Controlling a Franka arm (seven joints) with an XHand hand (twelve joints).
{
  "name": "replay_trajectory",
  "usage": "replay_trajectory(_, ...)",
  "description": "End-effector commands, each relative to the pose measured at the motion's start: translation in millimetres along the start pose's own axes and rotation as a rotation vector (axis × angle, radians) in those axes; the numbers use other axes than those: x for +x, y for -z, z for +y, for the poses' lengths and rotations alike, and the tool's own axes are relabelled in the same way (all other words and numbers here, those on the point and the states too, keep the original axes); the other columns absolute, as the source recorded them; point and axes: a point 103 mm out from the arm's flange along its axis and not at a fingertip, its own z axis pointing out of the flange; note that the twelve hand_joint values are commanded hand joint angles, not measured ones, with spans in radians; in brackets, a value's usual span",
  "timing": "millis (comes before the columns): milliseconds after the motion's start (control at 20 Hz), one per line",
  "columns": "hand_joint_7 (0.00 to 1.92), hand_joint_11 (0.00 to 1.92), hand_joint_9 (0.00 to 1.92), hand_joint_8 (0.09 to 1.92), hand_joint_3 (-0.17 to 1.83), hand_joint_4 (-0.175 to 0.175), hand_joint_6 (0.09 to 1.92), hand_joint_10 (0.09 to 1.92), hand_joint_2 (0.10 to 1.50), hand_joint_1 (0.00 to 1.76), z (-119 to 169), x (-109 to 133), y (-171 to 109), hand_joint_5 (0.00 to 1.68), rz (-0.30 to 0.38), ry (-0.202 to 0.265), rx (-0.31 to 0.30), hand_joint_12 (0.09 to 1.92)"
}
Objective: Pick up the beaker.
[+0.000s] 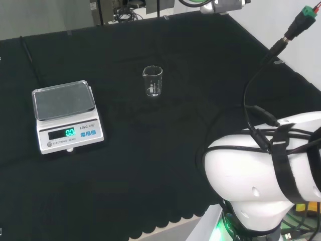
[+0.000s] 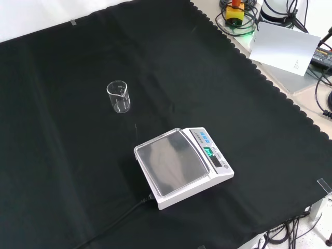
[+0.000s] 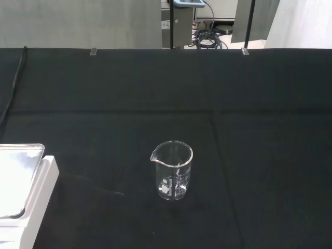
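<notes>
A small clear glass beaker (image 1: 153, 81) stands upright on the black cloth, and it looks empty. In the front view the beaker (image 2: 119, 96) is left of the middle, on its own. The wrist view has the beaker (image 3: 173, 169) some way ahead, with its spout turned to one side. Nothing touches it.
A white electronic scale (image 1: 66, 115) with a steel pan sits left of the beaker in the head view; the scale (image 2: 182, 165) is nearer the camera in the front view, its black cable running off the cloth. The arm's white link (image 1: 266, 170) fills the head view's lower right.
</notes>
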Motion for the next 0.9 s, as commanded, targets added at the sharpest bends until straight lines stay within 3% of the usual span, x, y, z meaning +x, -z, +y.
replay_trajectory(50, 0.04, 0.00, 0.10, 0.66, 0.45, 0.005, 0.15, 0.80, 0.57, 0.47, 0, -1, 0, 0.06, -0.015, 0.008, -0.007, 1.40)
replay_trajectory(200, 0.03, 0.00, 0.08, 0.68, 0.32, 0.004, 0.09, 0.85, 0.63, 0.46, 3, 5, -2, 0.09, -0.032, 0.009, 0.008, 1.41)
replay_trajectory(350, 0.02, 0.00, 0.07, 0.68, 0.30, 0.004, 0.09, 0.86, 0.65, 0.46, 1, -5, -3, 0.10, -0.016, 0.010, 0.001, 1.41)
replay_trajectory(500, 0.02, 0.00, 0.07, 0.68, 0.29, 0.004, 0.09, 0.86, 0.65, 0.46, 14, 2, -13, 0.10, -0.031, 0.005, 0.022, 1.42)
replay_trajectory(900, 0.02, 0.00, 0.07, 0.68, 0.28, 0.004, 0.09, 0.86, 0.65, 0.46, 102, 80, -66, 0.09, -0.047, 0.024, 0.103, 1.42)
